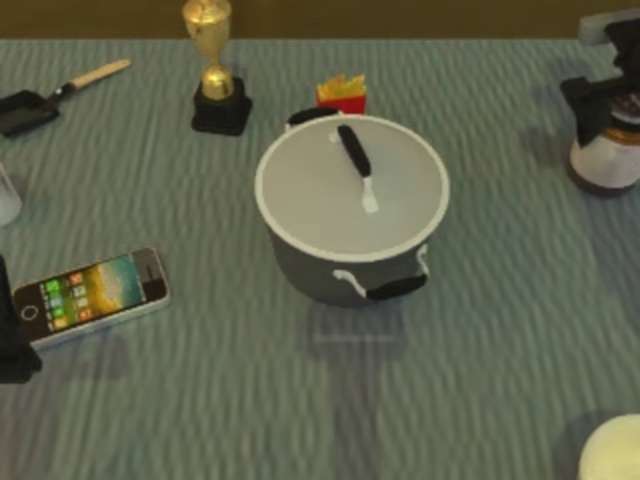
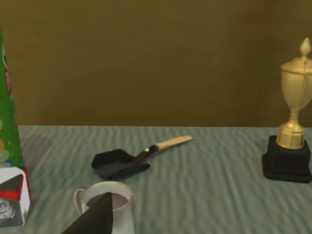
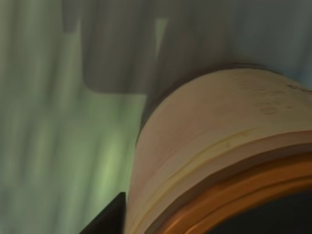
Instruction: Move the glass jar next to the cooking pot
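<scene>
Clearly the right jaws [image 1: 612, 112] straddle the jar [image 1: 604, 160] at the surface's right edge; whether they grip it I cannot tell, and a loose hold risks dropping it short of the pot [image 1: 350, 215].

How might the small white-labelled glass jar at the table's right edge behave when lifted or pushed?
The small cylindrical glass jar with a white label looks rigid and probably fragile. Its smooth rounded wall may slip. Upright on a flat base, it would likely slide when pushed, rolling only if tipped. The right end effector sits over it.

Plenty of bare counter [image 1: 500, 330] right of the cooking pot [image 1: 350, 205], all the way out toward the glass jar [image 1: 603, 160]. Behind the pot it's tight: fries box [image 1: 342, 95] nearly touching it, trophy [image 1: 218, 75] close by. Phone [image 1: 90, 295] sits on the left.
</scene>
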Controlling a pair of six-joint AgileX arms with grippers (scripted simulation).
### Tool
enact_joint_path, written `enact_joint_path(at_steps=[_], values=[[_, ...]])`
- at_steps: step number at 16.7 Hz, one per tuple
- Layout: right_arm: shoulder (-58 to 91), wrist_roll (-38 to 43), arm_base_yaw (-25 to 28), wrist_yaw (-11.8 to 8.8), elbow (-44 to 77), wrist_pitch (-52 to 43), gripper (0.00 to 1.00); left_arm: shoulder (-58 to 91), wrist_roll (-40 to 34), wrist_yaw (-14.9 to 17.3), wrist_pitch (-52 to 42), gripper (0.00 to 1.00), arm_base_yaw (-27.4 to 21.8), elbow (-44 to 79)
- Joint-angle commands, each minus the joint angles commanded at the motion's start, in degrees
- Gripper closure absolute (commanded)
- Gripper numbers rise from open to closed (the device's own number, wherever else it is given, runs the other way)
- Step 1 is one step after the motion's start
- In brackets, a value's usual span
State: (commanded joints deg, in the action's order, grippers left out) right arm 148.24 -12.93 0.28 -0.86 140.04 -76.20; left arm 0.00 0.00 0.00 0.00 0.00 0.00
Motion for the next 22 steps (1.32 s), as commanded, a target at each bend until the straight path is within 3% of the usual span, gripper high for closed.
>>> enact_joint_path(at_steps=[2, 3, 13, 22], values=[[0.0, 0.0, 0.0, 0.0, 0.0, 0.0, 0.98, 0.0, 0.0, 0.0, 0.0, 0.00, 0.0, 0.0], [0.0, 0.0, 0.0, 0.0, 0.0, 0.0, 1.00, 0.0, 0.0, 0.0, 0.0, 0.00, 0.0, 0.0], [-0.9, 0.0, -0.1, 0.0, -0.9, 0.0, 1.00, 0.0, 0.0, 0.0, 0.0, 0.00, 0.0, 0.0], [-25.4, 0.2, 0.6, -0.3, -23.8, -1.0, 1.00, 0.0, 0.0, 0.0, 0.0, 0.00, 0.0, 0.0]])
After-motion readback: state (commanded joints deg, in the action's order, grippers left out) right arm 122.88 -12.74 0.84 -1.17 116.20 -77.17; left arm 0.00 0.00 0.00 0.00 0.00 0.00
